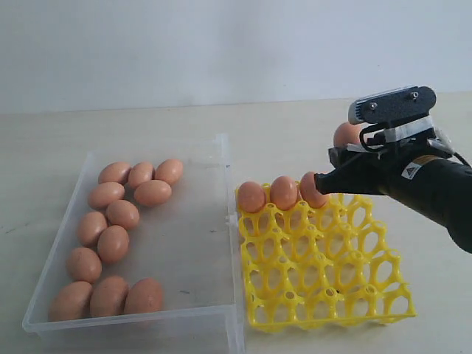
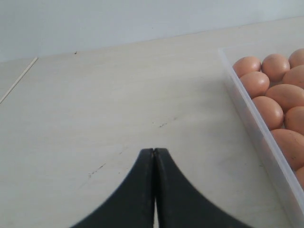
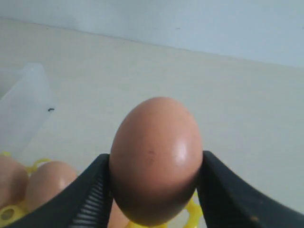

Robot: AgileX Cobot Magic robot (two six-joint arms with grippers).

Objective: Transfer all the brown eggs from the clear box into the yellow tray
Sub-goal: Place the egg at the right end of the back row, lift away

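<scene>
At the far left, the left tool [image 2: 154, 156] is seen with its two tips pressed together on nothing, poised well above the bare counter [image 1: 295, 125] just beside the outer wall of the clear box [image 1: 133, 318]. It is judged to be parked there so that the box and tray are left free for the other arm.

Inside the clear box, twelve brown eggs [image 1: 113, 244] are counted. They lie on their sides, touching one another, in a loose band along the box's left half, while the half nearest the tray is bare.

Just to the right, close against the box, the yellow tray [image 1: 324, 273] is set. Three eggs [image 1: 284, 192] are seated side by side in its far row, each propped by the posts around its cup; the other cups that can be seen are unfilled. The row is evidently being filled from its left end.

At the right, the right tool [image 3: 154, 187] is clamped on a fourth egg [image 3: 154, 137], gripped across its waist with the narrow end up. The egg is carried above the far row, next to the third seated egg, probably so that it can be lowered straight into the next cup. Roughly a quarter of the task is judged done.
</scene>
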